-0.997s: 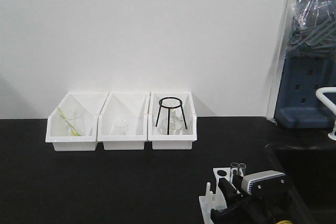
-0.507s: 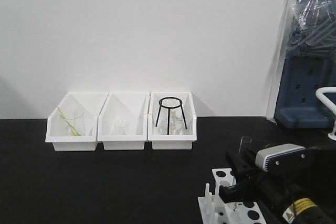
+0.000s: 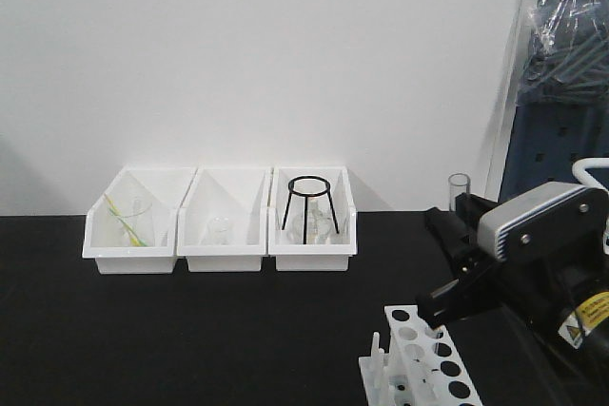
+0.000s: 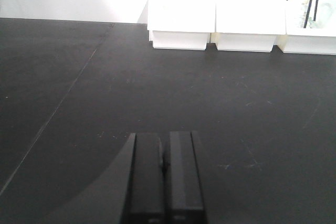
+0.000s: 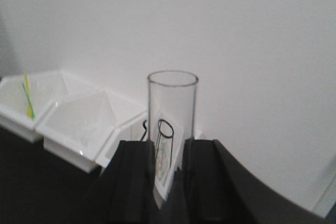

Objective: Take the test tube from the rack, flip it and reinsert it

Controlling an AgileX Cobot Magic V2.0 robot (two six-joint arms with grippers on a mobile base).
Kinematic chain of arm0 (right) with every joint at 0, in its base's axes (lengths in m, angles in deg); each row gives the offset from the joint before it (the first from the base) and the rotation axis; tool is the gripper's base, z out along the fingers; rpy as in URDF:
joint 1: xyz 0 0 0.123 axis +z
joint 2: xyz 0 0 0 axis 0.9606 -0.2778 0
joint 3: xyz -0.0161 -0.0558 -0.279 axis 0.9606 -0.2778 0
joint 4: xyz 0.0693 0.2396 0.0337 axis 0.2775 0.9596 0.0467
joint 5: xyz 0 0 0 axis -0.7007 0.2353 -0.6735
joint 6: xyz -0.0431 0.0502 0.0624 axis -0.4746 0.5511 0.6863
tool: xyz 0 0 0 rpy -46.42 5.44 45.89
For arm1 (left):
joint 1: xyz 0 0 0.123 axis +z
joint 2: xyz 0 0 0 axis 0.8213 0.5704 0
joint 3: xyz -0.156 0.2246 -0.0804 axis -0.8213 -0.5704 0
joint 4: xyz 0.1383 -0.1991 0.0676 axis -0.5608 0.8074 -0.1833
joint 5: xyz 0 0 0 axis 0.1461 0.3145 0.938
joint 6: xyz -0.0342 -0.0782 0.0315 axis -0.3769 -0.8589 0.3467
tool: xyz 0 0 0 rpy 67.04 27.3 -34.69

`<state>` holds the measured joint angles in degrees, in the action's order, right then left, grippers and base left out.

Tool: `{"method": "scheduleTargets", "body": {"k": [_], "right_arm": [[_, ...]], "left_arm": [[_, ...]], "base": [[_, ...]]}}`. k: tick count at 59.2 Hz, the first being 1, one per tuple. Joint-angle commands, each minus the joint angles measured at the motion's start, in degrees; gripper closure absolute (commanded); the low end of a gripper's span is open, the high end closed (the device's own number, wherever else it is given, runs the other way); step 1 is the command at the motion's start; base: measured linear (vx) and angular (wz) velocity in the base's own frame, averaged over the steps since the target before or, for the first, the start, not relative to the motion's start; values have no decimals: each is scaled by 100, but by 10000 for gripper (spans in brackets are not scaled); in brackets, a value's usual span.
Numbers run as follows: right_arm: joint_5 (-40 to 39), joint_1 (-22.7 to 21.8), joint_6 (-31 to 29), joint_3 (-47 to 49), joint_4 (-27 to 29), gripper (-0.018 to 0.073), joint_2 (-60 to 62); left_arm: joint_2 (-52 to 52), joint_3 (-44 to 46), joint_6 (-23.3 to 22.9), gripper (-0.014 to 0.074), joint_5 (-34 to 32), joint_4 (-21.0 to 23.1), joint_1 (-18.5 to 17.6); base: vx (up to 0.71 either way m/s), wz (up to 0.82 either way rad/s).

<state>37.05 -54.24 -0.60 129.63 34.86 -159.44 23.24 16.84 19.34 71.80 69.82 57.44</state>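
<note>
Right pincer (image 5: 169, 156) is clamped on the test tube (image 5: 172, 109), open rim up, above the rack (image 3: 423, 354). Left pincer (image 4: 165, 153) sits pinched closed over the table (image 4: 79, 103).

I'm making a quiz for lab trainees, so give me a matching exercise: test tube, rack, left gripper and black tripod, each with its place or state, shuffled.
1 test tube
2 rack
3 left gripper
4 black tripod

A standing in the rightmost bin
B shut, holding nothing
C clamped in the right gripper, open rim up
D on the black table

Pairs: 1-C, 2-D, 3-B, 4-A
</note>
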Motion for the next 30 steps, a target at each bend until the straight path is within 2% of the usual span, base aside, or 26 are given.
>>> {"method": "scheduleTargets", "body": {"k": [1,8,14,18,26,30], "right_arm": [[383,2,-1280,285,-841,571,263],[1202,2,-2697,319,-1648,570,401],[1589,2,-3680,319,-1737,568,509],[1709,2,-4037,319,-1668,568,547],[1734,2,-4006,319,-1308,568,577],[1556,2,-3409,319,-481,568,577]], "left_arm": [[-65,-12,-3,603,-454,26,-25],[-65,-12,-3,603,-454,26,-25],[-65,-12,-3,603,-454,26,-25],[-65,-12,-3,603,-454,26,-25],[-65,-12,-3,603,-454,26,-25],[-65,-12,-3,603,-454,26,-25]], "base": [[0,0],[0,0],[0,0],[0,0],[0,0],[0,0]]}}
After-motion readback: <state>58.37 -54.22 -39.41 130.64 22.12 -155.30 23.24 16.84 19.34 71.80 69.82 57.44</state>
